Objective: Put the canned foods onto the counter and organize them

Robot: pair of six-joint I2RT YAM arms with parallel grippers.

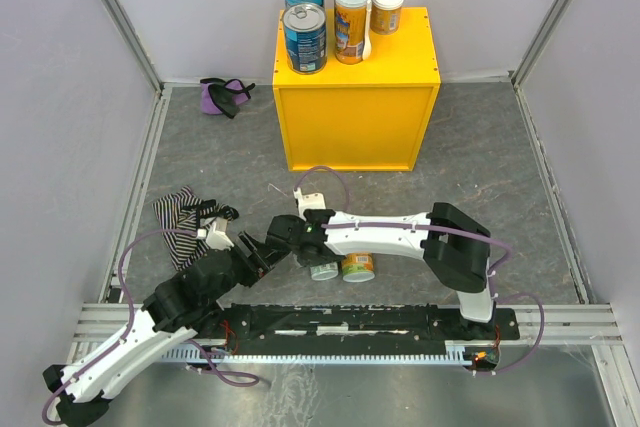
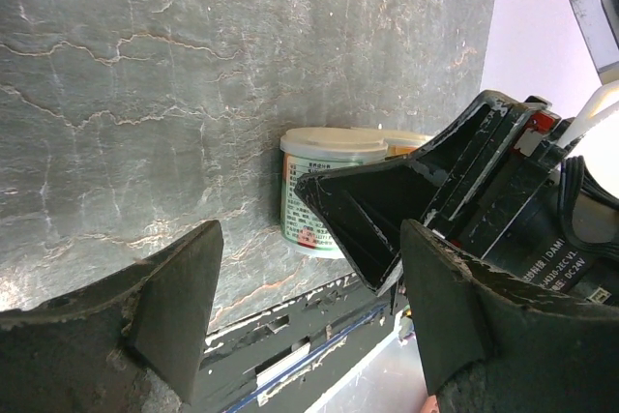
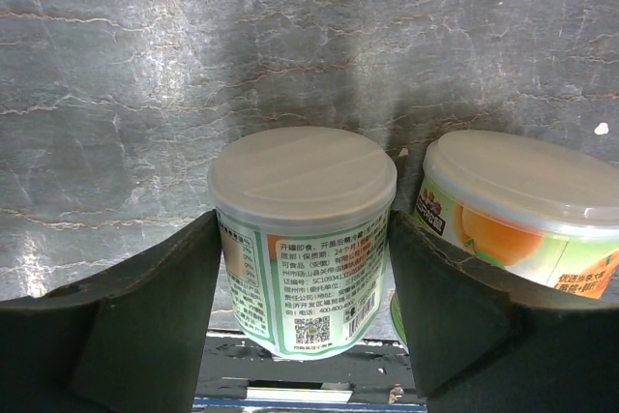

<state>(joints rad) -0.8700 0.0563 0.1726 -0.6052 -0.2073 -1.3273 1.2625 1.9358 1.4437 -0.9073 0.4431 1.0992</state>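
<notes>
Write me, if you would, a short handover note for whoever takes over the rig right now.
Left gripper: jaws open, empty, facing the right gripper.
Right gripper: jaws either side of the pale-green can, which stands on the table; whether they press on it cannot be told.
Done: five cans stand on the counter: two blue cans, two tall cans, one short can.
Left: the pale-green can and the orange-labelled can beside it, both on the table near the arm bases.
</notes>
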